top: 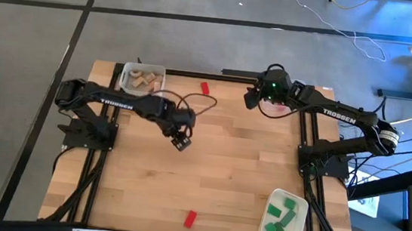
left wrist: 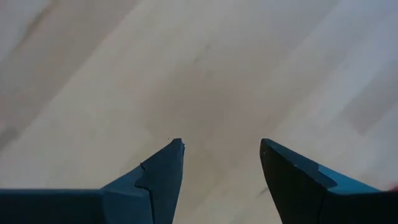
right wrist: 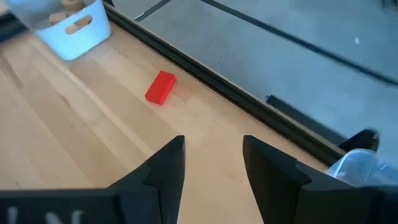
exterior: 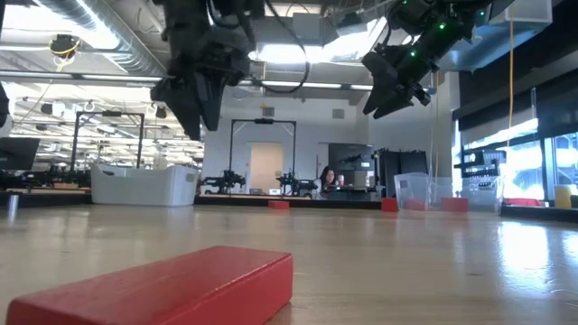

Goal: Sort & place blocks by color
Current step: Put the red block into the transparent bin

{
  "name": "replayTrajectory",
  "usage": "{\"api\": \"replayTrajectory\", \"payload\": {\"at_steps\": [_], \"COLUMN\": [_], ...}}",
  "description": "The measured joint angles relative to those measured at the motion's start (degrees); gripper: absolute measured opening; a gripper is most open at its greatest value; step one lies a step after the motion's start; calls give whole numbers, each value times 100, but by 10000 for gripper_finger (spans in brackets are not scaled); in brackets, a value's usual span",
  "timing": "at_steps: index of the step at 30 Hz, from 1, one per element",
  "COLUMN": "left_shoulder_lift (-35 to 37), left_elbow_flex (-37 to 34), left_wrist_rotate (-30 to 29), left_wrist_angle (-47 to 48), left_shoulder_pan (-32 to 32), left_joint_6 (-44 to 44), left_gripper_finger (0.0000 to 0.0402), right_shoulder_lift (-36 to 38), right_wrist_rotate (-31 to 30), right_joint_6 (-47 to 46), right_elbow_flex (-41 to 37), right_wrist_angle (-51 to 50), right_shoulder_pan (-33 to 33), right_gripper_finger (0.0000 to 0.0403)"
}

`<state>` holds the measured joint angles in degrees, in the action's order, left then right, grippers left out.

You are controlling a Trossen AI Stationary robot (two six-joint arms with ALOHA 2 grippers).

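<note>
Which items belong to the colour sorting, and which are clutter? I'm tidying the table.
Job: red block at far edge, red block at near edge, green blocks in white tray, tan blocks in bin.
Clutter: loose cable on the floor.

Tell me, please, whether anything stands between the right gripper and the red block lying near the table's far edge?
Nothing visible does. The right gripper, jaws open and empty, hangs above bare wood, and the red block lies ahead of it with only tabletop between. The white bin of tan blocks sits farther off, beyond the block.
</note>
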<state>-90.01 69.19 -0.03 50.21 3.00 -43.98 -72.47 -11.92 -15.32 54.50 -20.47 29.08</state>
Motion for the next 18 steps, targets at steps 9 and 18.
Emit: {"api": "replayTrajectory", "payload": {"at_steps": [9, 18], "left_shoulder_lift": [2, -34], "left_elbow_flex": [0, 1], "left_wrist_rotate": [-250, -269], "left_wrist_angle": [-256, -1473], "left_shoulder_pan": [-1029, -2203], "left_joint_6": [-1706, -2552], "left_gripper_finger": [205, 205], "right_shoulder_lift": [0, 0], "right_wrist_rotate": [2178, 4374], "right_joint_6": [1728, 2527], "right_elbow_flex": [4, 4], "right_wrist_angle": [-64, -72], "right_shoulder_pan": [-4, 2], "right_gripper_finger": [163, 163]}}
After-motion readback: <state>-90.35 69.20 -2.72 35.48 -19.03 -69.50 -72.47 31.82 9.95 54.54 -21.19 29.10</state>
